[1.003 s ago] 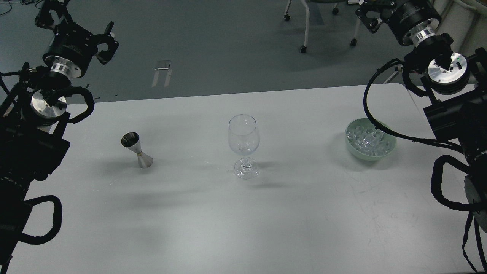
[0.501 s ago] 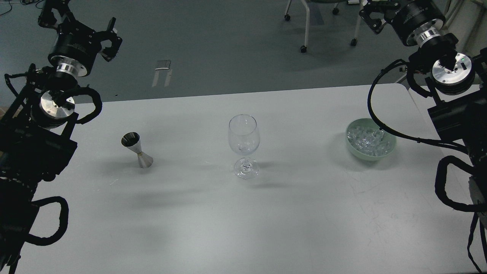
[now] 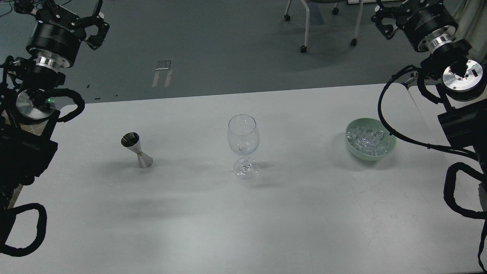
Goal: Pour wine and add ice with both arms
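Note:
A clear wine glass (image 3: 244, 141) stands upright at the table's middle; I see no liquid in it. A steel double-cone jigger (image 3: 137, 150) stands to its left; any wine in it is not visible. The ice (image 3: 367, 137), many small clear cubes, fills a pale green bowl (image 3: 389, 149) to the right. My left gripper (image 3: 61, 13) is raised at the far left beyond the table, its fingers spread and empty. My right gripper (image 3: 407, 11) is raised at the far right, partly cut off by the top edge.
The white table (image 3: 243, 220) has a rounded far right corner. Looped black cables (image 3: 384, 114) of my right arm hang close to the bowl. Chair legs on castors (image 3: 303, 48) stand on the grey floor beyond the table.
My left arm has swung up and to the left, away from the table. My right arm has shifted to the right, so its cable now crosses only the bowl's right edge. The glass, jigger and bowl have not moved.

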Available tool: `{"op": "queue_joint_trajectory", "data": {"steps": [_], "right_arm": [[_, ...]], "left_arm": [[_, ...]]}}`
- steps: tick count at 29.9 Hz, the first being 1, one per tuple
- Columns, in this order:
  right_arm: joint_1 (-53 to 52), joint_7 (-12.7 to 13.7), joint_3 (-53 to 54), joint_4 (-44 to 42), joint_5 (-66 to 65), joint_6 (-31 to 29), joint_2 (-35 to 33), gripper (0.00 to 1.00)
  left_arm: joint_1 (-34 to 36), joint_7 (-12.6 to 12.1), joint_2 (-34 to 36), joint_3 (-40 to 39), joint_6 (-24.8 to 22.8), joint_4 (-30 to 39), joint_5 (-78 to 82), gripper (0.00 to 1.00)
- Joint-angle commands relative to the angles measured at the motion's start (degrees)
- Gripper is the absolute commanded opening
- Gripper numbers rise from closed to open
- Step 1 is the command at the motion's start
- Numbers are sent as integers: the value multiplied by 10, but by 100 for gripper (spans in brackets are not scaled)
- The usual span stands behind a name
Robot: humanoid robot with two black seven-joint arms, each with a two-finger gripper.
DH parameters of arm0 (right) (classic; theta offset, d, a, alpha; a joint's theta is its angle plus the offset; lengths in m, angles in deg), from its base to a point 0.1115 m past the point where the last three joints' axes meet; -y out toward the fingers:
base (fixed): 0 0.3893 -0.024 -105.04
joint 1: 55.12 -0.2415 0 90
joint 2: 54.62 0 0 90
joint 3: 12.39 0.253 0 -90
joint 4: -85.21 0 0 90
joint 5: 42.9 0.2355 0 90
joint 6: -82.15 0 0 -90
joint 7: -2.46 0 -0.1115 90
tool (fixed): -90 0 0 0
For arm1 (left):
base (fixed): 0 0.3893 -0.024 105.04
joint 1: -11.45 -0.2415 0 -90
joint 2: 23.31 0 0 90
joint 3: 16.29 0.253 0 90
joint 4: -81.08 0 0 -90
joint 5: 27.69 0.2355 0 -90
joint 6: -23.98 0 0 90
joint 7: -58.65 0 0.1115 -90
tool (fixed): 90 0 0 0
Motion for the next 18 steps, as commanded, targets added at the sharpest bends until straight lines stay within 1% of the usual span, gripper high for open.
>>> {"op": "queue_joint_trajectory", "data": {"steps": [1, 3, 5, 7, 8, 9, 13, 15, 17, 18], "right_arm": [[11, 0, 2, 16, 0, 1, -10, 100], [15, 0, 2, 16, 0, 1, -11, 100], [20, 0, 2, 18, 0, 1, -11, 100], [25, 0, 2, 20, 0, 1, -10, 100], [26, 0, 2, 20, 0, 1, -10, 100], [26, 0, 2, 22, 0, 1, -10, 100], [27, 0, 2, 26, 0, 1, -11, 100], [28, 0, 2, 27, 0, 1, -11, 100], [30, 0, 2, 27, 0, 1, -12, 100], [32, 0, 2, 28, 0, 1, -14, 100]], "left_arm": [[-47, 4, 32, -7, 0, 28, -1, 98], [-63, 4, 43, -10, 0, 42, -1, 98], [-96, 6, 59, -12, 0, 71, -2, 98], [-150, 4, 72, -15, 0, 139, -2, 98], [-167, 4, 76, -17, 0, 158, -1, 98], [-200, 4, 83, -25, 0, 198, -1, 98], [-273, -2, 85, -68, 0, 277, -2, 98], [-331, -1, 82, -104, 0, 324, -6, 98], [-360, -2, 82, -118, 15, 347, -10, 98], [-386, -2, 83, -130, 18, 373, -16, 98]]}}
